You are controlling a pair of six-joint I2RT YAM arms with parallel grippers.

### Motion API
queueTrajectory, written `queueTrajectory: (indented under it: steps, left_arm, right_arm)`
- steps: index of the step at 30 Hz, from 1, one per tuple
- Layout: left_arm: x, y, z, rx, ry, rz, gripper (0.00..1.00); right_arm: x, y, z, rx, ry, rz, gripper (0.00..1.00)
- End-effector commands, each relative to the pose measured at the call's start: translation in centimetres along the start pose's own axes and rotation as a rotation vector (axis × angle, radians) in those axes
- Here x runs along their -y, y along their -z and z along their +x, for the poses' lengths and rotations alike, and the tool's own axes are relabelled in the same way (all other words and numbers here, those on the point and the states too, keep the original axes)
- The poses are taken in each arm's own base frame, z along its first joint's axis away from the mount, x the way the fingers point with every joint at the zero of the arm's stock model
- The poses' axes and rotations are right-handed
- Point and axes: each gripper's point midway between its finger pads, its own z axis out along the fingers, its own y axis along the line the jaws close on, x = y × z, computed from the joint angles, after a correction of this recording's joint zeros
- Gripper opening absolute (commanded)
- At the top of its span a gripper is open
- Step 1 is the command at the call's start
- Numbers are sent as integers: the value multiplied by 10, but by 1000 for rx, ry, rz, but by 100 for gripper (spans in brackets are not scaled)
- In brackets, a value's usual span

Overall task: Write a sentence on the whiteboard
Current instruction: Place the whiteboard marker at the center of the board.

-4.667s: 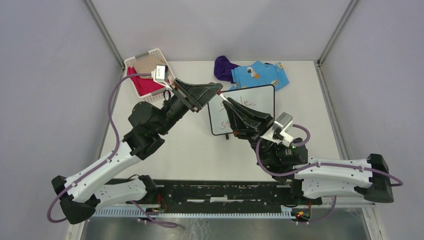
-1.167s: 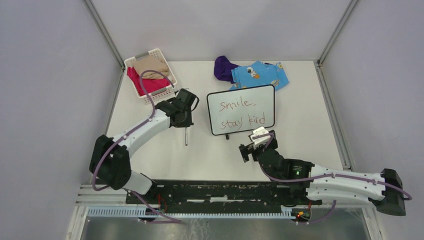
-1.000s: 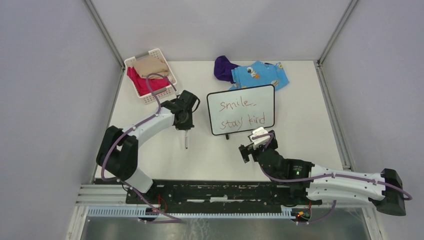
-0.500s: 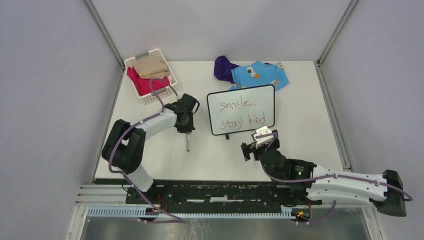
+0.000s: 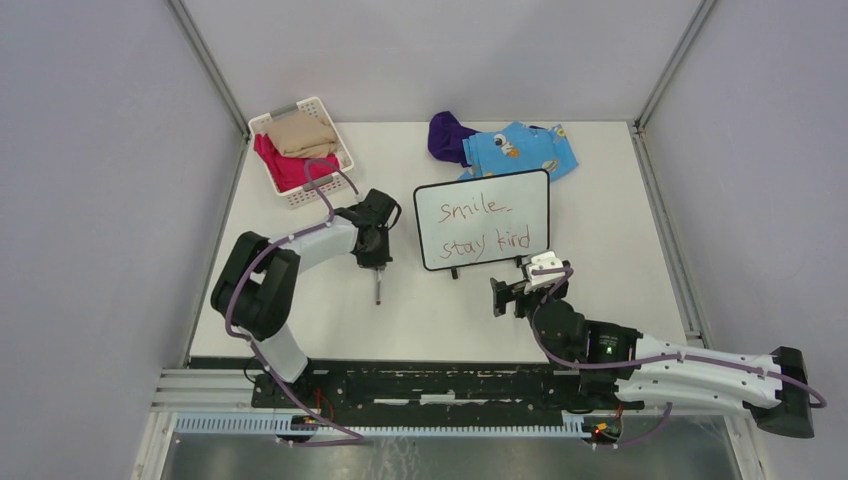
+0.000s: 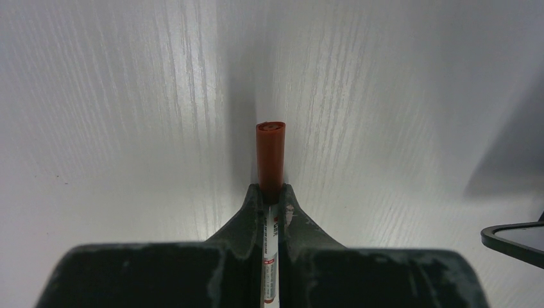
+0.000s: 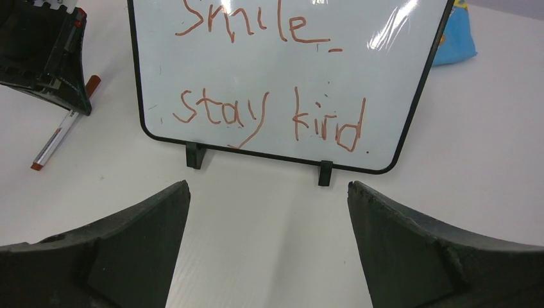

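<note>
The whiteboard (image 5: 483,218) stands on two black feet at mid-table, also seen close up in the right wrist view (image 7: 385,83). The sentence (image 7: 296,119) reads "smile" over "stay kind" in reddish-brown marker. My left gripper (image 5: 375,258) sits left of the board, shut on a white marker (image 5: 379,288). The marker's red cap (image 6: 270,154) pokes past the fingertips of the left gripper (image 6: 271,191), low over the table. My right gripper (image 5: 507,297) stands open in front of the board's near edge, nothing between the jaws of the right gripper (image 7: 268,186).
A white slatted basket (image 5: 322,108) with pink and tan cloth stands at the back left. A purple cloth (image 5: 448,135) and a blue patterned cloth (image 5: 520,148) lie behind the board. Grey walls close in the table on three sides.
The left arm has folded back, carrying the marker slightly left and nearer. The right gripper has shifted a little right and away from the board. The left gripper has shut and the right gripper has opened.
</note>
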Motion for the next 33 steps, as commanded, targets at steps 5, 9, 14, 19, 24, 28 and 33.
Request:
queueTrajectory:
  steps: [5,9,14,19,24,28,33]
  left_arm:
    - [5,-12,-5,-5,-30,10,2]
    - [3,-15,-2,-21,-33,-1,3]
    - [2,-15,0,-26,-30,-7,10]
    - [-1,-15,1,-28,-28,-19,18]
    - [-2,-11,2,-19,-28,-23,30]
    - [-2,-5,6,-6,-39,-40,37]
    - [-3,-1,13,5,-63,-76,38]
  right_arm:
    - [4,0,-1,7,-43,30,98]
    - [6,1,-2,10,-41,33,98]
    - [7,1,0,7,-45,35,98]
    - [10,3,2,5,-57,38,98]
    - [12,4,3,6,-59,43,98]
    - [12,4,3,5,-59,41,98]
    - [15,5,2,9,-63,53,98]
